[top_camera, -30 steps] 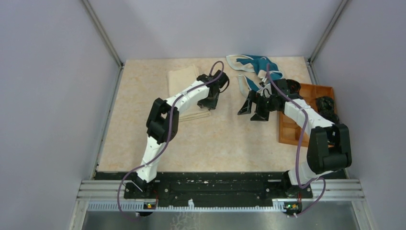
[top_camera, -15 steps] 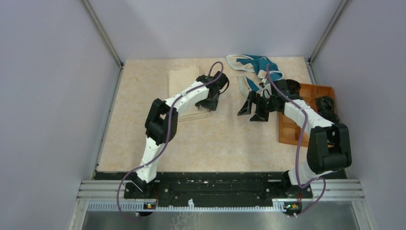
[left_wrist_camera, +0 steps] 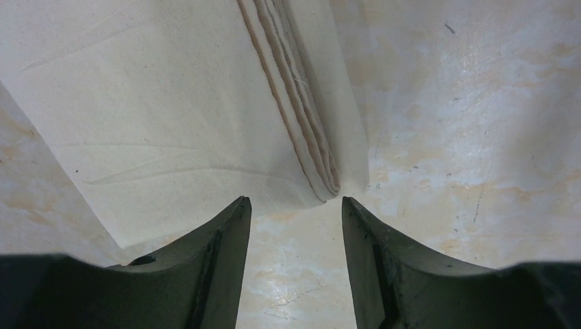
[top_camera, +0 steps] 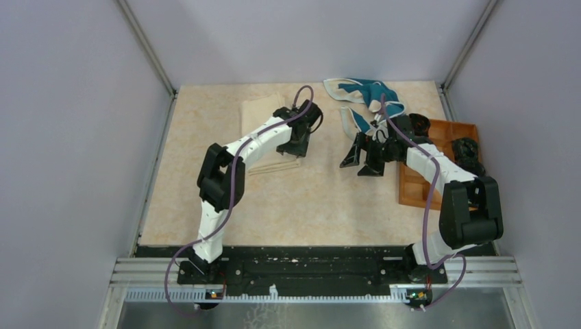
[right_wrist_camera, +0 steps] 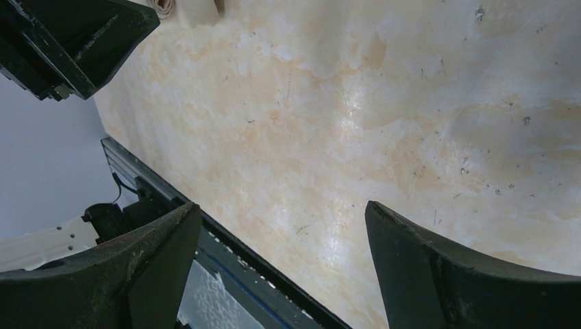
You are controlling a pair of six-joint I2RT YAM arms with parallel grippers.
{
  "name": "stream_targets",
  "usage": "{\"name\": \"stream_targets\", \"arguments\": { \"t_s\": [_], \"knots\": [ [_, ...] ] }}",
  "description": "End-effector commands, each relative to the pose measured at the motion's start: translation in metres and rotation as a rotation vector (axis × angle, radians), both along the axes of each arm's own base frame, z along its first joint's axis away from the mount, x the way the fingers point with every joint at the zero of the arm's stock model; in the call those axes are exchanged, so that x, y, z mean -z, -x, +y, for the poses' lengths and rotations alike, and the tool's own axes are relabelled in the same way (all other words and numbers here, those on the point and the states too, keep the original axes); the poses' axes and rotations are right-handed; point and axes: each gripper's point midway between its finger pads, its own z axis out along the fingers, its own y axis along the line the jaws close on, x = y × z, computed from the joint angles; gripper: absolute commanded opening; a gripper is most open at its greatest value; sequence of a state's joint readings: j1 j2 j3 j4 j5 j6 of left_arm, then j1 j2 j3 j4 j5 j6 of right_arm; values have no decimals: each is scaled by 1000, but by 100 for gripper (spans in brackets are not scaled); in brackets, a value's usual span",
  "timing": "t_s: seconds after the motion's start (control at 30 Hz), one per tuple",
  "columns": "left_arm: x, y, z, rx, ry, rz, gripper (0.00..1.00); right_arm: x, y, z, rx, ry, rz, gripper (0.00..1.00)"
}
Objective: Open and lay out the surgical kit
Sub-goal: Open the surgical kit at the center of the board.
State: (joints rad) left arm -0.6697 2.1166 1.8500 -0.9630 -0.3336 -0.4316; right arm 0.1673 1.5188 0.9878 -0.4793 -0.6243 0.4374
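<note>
Now, beige cloth wrap [top_camera: 262, 112]: folded flat on the bench [top_camera: 308, 199], at the back, left of the middle.
Left pincer [left_wrist_camera: 294, 205]: jaws partly apart, holding nothing, tips right at the wrap's layered corner.
Right pincer [right_wrist_camera: 281, 212]: jaws wide, holding nothing, over the bench.
Teal-and-white fabric [top_camera: 363, 92]: back edge, behind the right pincer.
Orange-brown tray [top_camera: 411, 188]: right side.

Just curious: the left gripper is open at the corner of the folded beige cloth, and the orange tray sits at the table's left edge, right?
Not quite: the top view shows the orange tray at the table's right edge. The left gripper is indeed open at the corner of the folded beige cloth.
</note>
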Motion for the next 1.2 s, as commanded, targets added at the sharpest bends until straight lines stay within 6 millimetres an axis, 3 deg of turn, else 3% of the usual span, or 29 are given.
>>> {"name": "stream_targets", "arguments": {
  "t_s": [0.0,0.2,0.43,0.57,0.7,0.87,0.97,1.07,1.17],
  "knots": [
    [-1,-5,-8,14,41,-11,59,-9,-6,1,-12,-17,-48,89],
    [4,-9,-9,24,20,-3,49,-8,-5,0,-15,-14,-44,89],
    [6,-11,-6,27,-6,-6,49,-7,-6,1,-13,-15,-44,89],
    [-1,-16,-1,14,-26,-32,28,-7,-6,1,-13,-14,-42,88],
    [-19,-24,14,-39,-50,-84,18,-7,-6,1,-16,-13,-42,88],
    [-44,-32,69,-198,-62,-117,0,-7,-5,0,-19,-10,-46,88],
    [-59,-33,115,-305,-45,-141,0,-8,-5,0,-20,-8,-47,88],
    [-70,-20,182,-451,-62,-165,0,-8,-5,0,-22,-5,-51,88],
    [-74,8,254,-671,-91,-173,0,-10,-5,1,-29,-3,-55,88]
  ]
}}
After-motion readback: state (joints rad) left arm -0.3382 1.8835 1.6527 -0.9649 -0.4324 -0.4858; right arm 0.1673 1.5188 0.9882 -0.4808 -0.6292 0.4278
